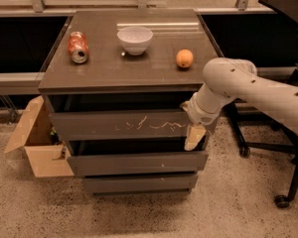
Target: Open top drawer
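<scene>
The top drawer (124,124) is a wide dark grey-brown handleless front with white squiggly scratches at its middle-right. It sits just under the cabinet top with a dark gap above it. My gripper (194,137) hangs from the white arm at the drawer's right end, pointing down, its pale tip over the drawer's lower right corner.
On the cabinet top (109,71) lie a crushed red can (77,47), a white bowl (135,38) and an orange (185,58). Two shorter drawers (139,163) sit below. An open cardboard box (37,145) stands at the left, an office chair base (278,152) at the right.
</scene>
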Controlling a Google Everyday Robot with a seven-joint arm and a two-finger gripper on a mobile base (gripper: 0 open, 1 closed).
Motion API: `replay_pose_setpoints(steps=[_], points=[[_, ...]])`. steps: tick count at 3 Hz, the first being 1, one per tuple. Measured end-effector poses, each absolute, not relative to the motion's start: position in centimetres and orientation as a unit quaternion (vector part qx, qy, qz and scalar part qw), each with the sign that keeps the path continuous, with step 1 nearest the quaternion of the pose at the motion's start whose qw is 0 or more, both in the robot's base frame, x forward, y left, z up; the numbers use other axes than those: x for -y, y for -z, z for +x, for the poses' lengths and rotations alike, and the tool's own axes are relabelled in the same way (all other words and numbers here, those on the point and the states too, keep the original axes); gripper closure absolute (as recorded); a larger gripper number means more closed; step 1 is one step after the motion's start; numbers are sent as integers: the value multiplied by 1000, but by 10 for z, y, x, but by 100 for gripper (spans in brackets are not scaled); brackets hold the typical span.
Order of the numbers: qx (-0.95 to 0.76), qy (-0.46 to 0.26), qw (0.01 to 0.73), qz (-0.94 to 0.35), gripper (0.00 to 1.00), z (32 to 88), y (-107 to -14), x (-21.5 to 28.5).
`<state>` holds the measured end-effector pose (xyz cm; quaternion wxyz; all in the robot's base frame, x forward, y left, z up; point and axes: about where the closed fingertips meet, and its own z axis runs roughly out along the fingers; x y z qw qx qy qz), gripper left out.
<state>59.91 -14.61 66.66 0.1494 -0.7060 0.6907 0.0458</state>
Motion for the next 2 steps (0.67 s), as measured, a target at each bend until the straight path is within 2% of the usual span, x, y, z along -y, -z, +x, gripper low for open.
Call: replay_pose_setpoints(steps=[1, 2], points=[[-688, -47, 154, -708, 46, 597, -668, 145], [-684, -49, 163, -710, 77, 588, -679, 142]])
